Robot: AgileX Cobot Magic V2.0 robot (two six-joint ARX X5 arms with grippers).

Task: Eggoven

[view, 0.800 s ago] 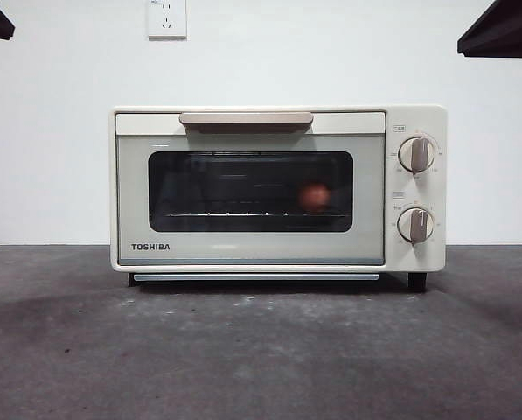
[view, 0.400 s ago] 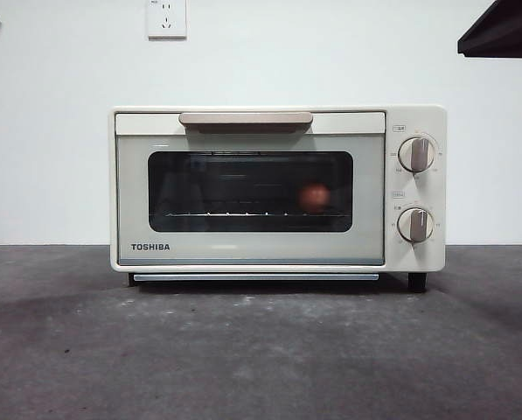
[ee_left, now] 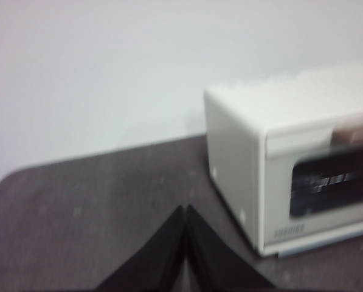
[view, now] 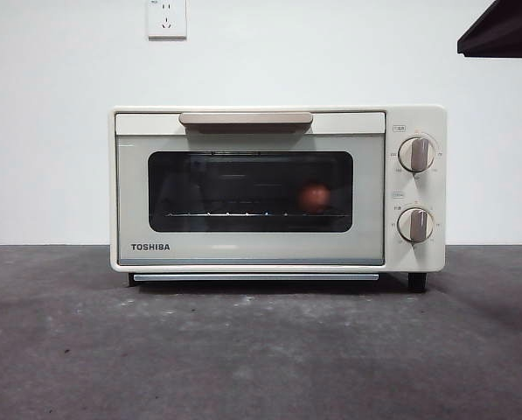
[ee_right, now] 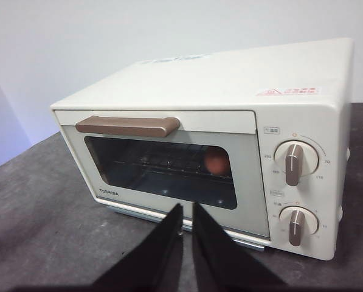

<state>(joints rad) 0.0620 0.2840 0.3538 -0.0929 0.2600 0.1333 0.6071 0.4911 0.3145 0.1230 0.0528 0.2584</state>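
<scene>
The cream TOSHIBA toaster oven (view: 243,249) stands in the middle of the table with its door closed. Through the dark glass window the reddish-brown egg (view: 314,197) rests on the wire rack, toward the right side. In the right wrist view the egg (ee_right: 215,162) shows behind the glass of the oven (ee_right: 230,79). My right gripper (ee_right: 187,210) hangs shut in front of the door, apart from it, holding nothing. My left gripper (ee_left: 185,210) is shut and empty, off to the left of the oven (ee_left: 236,152), over the table.
The beige handle (view: 246,118) runs along the door's top and two knobs (view: 416,154) sit on the right panel. A dark arm tip (view: 504,31) shows at the top right corner. A wall socket (view: 166,17) is behind. The grey table (view: 243,350) stretches in front.
The black arm tip at the top left corner of the front view has drawn back and left the picture. The oven, egg and right tip have not moved.
</scene>
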